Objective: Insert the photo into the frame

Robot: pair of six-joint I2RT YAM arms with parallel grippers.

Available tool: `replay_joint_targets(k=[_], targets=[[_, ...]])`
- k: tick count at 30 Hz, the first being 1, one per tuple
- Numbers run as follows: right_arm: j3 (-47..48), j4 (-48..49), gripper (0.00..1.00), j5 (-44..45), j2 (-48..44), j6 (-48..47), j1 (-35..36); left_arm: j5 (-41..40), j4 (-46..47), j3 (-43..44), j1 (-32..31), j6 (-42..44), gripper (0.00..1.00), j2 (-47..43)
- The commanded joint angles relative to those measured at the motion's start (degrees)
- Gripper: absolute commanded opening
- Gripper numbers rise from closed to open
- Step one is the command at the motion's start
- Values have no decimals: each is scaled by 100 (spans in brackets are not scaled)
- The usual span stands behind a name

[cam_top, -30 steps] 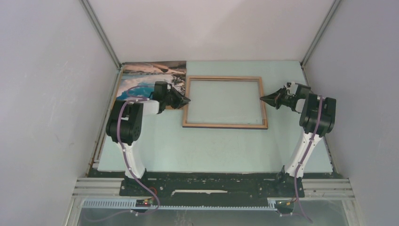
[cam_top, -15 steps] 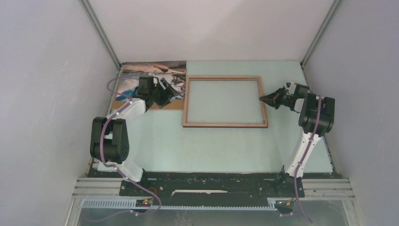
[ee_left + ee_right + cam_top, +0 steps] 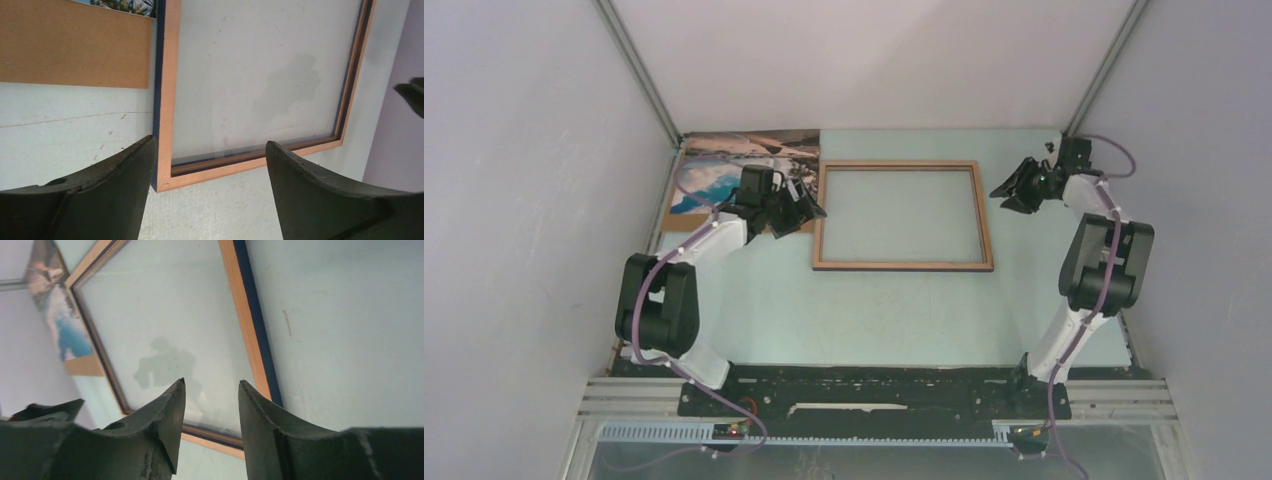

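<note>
Lying flat near the middle of the table [image 3: 874, 310], the frame [image 3: 902, 266] had its light wood face up. Through its pane I saw only the pale tabletop, so nothing had been loaded into it. The brown board [image 3: 676, 222] lay in the far left corner, just beside the frame's left rail. I could not tell whether the two touched. The photo [image 3: 714, 175] rested picture-side up on the far part of that board, with its right edge close to the frame's far left corner. All of it lay outside the opening.

My left gripper [image 3: 809, 215] hung over the board's near right corner, next to the frame's left rail. Its fingers were spread wide and nothing was between them. My right gripper [image 3: 1006, 200] sat off the frame's far right corner above bare table, its fingers parted by a narrower gap and also carrying nothing.

By my reckoning the real work was not yet done. The photo had to be lifted off the board, carried across the rail and laid squarely inside the frame. The board probably came after that. Neither hand had hold of anything at this point.
</note>
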Motion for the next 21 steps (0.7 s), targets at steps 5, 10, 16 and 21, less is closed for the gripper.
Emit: replay_joint_targets(k=[5,10,16,21], targets=[[29,-1337,51,1478,-802,-1005,467,-279,-284,182,9,378,91,-314],[-480,-891,53,1347,-1038,-837,356,-438,-425,372,9,470,94,112],[-961,-528,56,1229,-1293,-758,341,-635,-493,795,-170,524,93,818],[-1412,61,62,967,-1151,-684,-134,-894,-378,942,-427,546,92,1090]])
